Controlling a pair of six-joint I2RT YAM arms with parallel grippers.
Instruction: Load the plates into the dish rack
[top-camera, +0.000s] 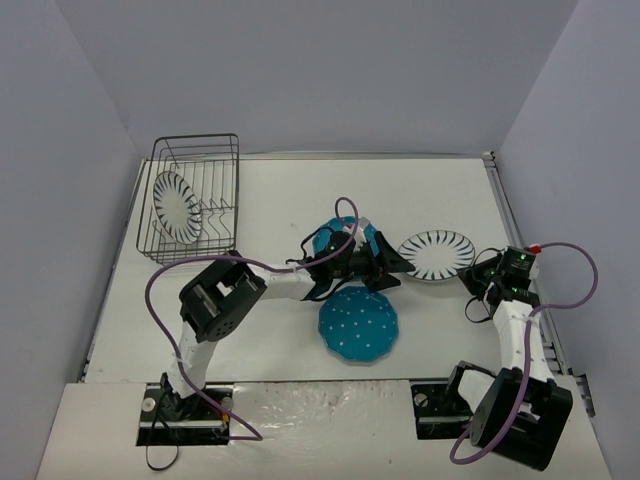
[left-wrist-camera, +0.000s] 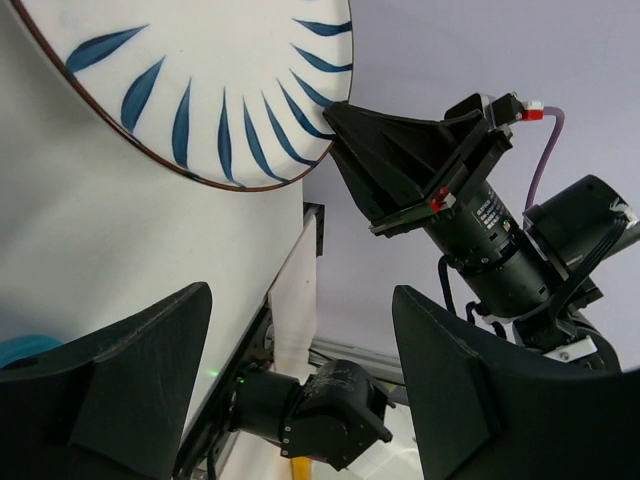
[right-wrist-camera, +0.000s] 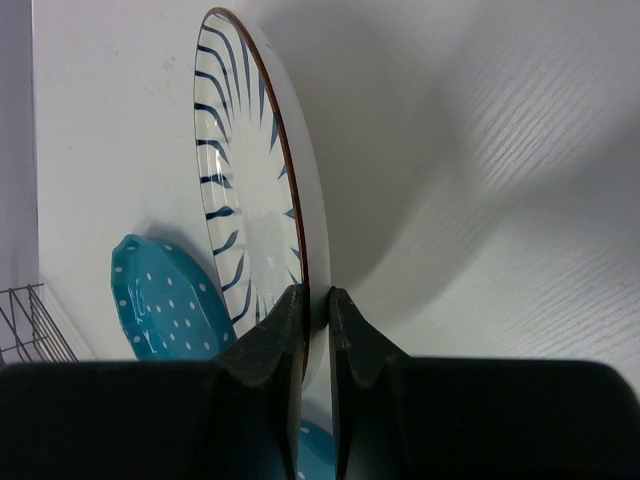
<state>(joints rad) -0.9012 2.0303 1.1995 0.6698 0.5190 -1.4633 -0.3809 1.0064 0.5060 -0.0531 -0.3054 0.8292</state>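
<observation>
On the right side of the table, in the top view, the striped plate sits low over the surface with the right pincer at its right-hand rim. Whether the plate touches the table I cannot tell from up here. The left pincer extends across from the left and ends just beside the plate's left rim, apart from it. Under that arm's wrist shows the far teal plate, partly hidden. The near teal plate lies flat just in front of the arm. The dish rack stands in the far left corner, well apart from both pincers, with a second striped plate on edge inside it.

The left wrist view looks out between its own fingers, which are spread wide with nothing between them. Beyond them, up and to the left, is the striped plate, and the right pincer bites its rim from the right.

The right wrist view shows the striped plate edge-on, its rim running straight down into the right pincer. Both fingers press on it, one on each face, so this pincer is clamped on the plate. Left of the fingers lies a dotted teal plate, which of the two I cannot say. A corner of the dish rack shows at the left edge.
</observation>
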